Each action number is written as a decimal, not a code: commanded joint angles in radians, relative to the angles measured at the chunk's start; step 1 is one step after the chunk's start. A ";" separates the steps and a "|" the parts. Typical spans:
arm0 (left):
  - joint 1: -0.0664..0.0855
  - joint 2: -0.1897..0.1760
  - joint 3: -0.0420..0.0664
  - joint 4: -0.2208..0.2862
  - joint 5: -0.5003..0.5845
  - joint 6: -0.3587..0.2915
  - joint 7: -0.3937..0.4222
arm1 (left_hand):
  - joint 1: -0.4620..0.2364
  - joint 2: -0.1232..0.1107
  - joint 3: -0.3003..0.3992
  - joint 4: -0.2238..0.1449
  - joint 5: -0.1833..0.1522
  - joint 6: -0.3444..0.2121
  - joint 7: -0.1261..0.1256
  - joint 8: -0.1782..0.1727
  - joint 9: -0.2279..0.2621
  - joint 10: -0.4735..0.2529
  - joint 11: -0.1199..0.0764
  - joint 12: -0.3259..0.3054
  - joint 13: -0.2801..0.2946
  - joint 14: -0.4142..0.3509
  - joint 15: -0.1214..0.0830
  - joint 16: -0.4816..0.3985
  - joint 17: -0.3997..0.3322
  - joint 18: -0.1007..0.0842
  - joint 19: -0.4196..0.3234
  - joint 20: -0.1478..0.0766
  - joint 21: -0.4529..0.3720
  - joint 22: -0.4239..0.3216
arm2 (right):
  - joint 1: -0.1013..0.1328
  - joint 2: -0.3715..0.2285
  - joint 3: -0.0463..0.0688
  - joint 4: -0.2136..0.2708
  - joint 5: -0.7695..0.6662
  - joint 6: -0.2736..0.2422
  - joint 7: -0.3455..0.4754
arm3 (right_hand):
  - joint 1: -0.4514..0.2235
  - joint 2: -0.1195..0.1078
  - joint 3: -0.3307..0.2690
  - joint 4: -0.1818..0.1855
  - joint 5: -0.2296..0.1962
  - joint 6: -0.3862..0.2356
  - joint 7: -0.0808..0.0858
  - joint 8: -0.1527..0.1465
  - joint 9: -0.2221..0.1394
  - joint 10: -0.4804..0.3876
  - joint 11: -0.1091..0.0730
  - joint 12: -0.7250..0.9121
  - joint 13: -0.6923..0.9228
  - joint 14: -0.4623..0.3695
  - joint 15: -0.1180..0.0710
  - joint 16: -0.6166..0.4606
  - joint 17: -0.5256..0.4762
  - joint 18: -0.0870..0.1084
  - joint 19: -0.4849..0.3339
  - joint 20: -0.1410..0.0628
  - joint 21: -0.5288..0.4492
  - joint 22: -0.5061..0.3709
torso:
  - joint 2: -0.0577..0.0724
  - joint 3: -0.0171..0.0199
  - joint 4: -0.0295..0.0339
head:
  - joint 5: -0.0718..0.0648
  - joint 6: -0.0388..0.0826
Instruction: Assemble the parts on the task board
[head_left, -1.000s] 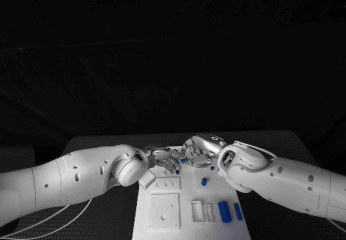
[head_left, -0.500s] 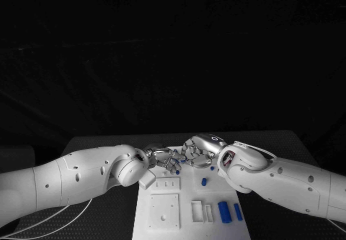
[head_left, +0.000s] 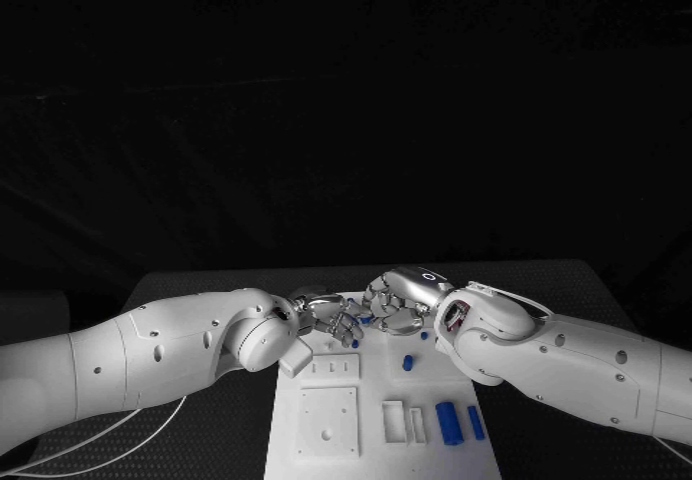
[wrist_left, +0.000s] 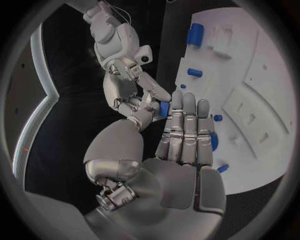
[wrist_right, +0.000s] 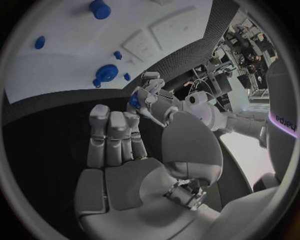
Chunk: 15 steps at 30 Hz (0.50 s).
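Two hands meet over the far end of the task board (head_left: 382, 440), a small blue part (wrist_left: 164, 108) between their fingertips.

In the left wrist view the part sits upright between the right hand's (wrist_left: 128, 87) fingertips and the left hand's (wrist_left: 181, 150) straight fingers; the right wrist view shows the same blue piece (wrist_right: 134, 101) pinched in the left hand's (wrist_right: 150, 97) fingertips, while the right hand's (wrist_right: 119, 150) own fingers stand straight and together. Whether the right hand grips it too, I cannot tell. From the head view the hands (head_left: 329, 318) (head_left: 398, 300) touch above the board's far edge. Two long blue parts (head_left: 449, 422) lie lengthwise near the board's near right corner, another short one (head_left: 408, 363) mid-board. Black surface (head_left: 562, 285) lies open on either side.
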 joint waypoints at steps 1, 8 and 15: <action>0.000 0.005 0.001 0.003 -0.001 0.006 0.020 | -0.005 0.016 0.005 -0.004 0.015 0.011 -0.001 0.003 0.002 0.004 -0.007 0.004 0.002 0.003 -0.005 0.005 -0.002 0.008 -0.006 -0.002 0.003 0.017 | -0.001 0.001 0.000 0.001 -0.011 0.013 -0.004 | -0.002 0.008 0.006 -0.001 0.003 0.071 0.016 0.007 0.027 0.004 -0.004 0.002 -0.002 0.000 -0.004 0.002 0.001 0.033 0.003 -0.005 0.004 0.012 | 0.000 0.0001 0.0000 | 0.000 -0.001; -0.003 0.006 0.002 0.005 -0.021 0.006 0.023 | -0.009 0.043 0.015 -0.035 0.028 0.039 -0.011 0.008 0.008 0.024 -0.016 0.015 0.009 0.009 -0.008 0.014 -0.001 0.006 -0.004 -0.005 0.007 0.018 | -0.001 0.003 0.000 -0.003 -0.016 0.017 -0.011 | -0.003 0.008 0.007 -0.001 0.003 0.071 0.016 0.006 0.027 0.005 -0.004 0.002 -0.002 0.000 -0.004 0.002 0.001 0.033 0.004 -0.005 0.004 0.012 | 0.000 0.0003 0.0000 | -0.002 -0.003; -0.005 0.001 0.002 0.008 -0.042 0.002 0.026 | -0.023 0.065 0.015 -0.058 0.036 0.080 -0.029 0.025 0.040 0.059 -0.035 0.058 0.038 0.032 -0.027 0.067 0.020 0.001 0.014 -0.021 0.027 0.022 | -0.002 0.003 0.000 -0.011 0.005 0.029 -0.013 | -0.006 0.005 0.009 -0.001 0.004 0.070 0.016 0.005 0.028 0.004 -0.004 0.001 -0.003 0.000 -0.004 0.001 0.000 0.033 0.004 -0.005 0.003 0.011 | 0.001 0.0003 0.0008 | -0.002 -0.003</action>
